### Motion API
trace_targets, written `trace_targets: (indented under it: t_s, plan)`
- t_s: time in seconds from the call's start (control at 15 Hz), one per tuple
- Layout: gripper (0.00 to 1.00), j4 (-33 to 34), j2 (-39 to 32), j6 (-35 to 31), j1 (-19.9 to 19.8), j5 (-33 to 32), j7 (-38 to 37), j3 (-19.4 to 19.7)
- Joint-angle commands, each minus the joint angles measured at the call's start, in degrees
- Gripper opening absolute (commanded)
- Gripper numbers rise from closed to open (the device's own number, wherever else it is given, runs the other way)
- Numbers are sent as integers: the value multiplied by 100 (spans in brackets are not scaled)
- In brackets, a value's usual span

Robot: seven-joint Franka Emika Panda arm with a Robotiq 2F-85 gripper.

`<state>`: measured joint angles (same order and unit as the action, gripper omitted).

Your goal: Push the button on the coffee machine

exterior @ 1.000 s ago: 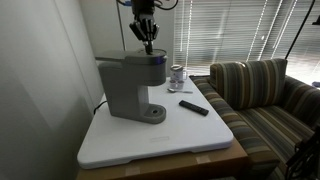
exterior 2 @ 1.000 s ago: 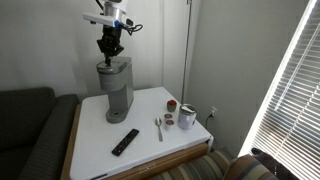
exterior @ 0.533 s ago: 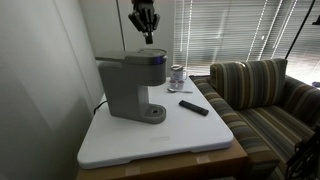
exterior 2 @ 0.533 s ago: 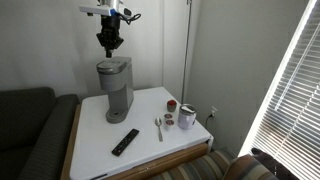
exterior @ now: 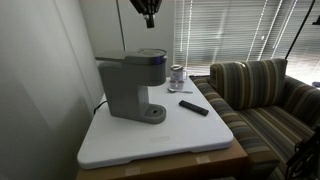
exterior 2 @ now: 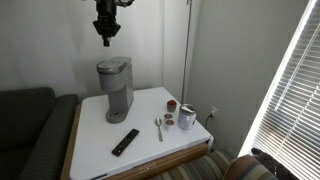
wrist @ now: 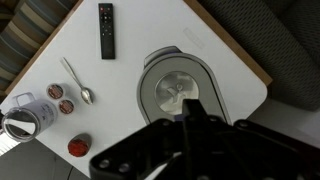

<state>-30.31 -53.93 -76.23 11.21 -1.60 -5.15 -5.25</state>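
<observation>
The coffee machine [exterior: 130, 85] is a matte-grey box and stands at the back of the white table; it shows in both exterior views [exterior 2: 113, 88]. In the wrist view I look straight down on its round grey lid [wrist: 175, 95]. My gripper [exterior: 150, 18] hangs well above the machine's top, clear of it, and also shows in an exterior view [exterior 2: 106, 40]. Its fingers [wrist: 190, 112] are pressed together, holding nothing.
A black remote [exterior 2: 125, 141] lies near the table's front. A spoon [exterior 2: 158, 127], small pods [exterior 2: 171, 105] and a lidded mug [exterior 2: 188, 117] sit towards one corner. A striped sofa [exterior: 265, 90] stands beside the table [exterior: 160, 140]. A wall is close behind the machine.
My gripper has risen straight up from the machine's top, from just touching height to well above it. The machine and other things have not moved.
</observation>
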Motion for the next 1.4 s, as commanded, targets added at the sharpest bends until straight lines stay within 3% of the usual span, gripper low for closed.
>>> trace_targets:
  t_s: [0.0,0.33,0.4,0.53,1.13,1.33]
  plan:
    - [0,-88,178,188,20,-81,-106,63]
    - [0,-93,213,172,5,-75,-117,42]
    - [26,-94,213,170,5,-73,-109,39]
    - [32,-89,214,143,6,-70,-110,37]
    - [96,-96,235,179,26,-71,1,14]
    - [100,-103,244,210,32,-51,35,-3]
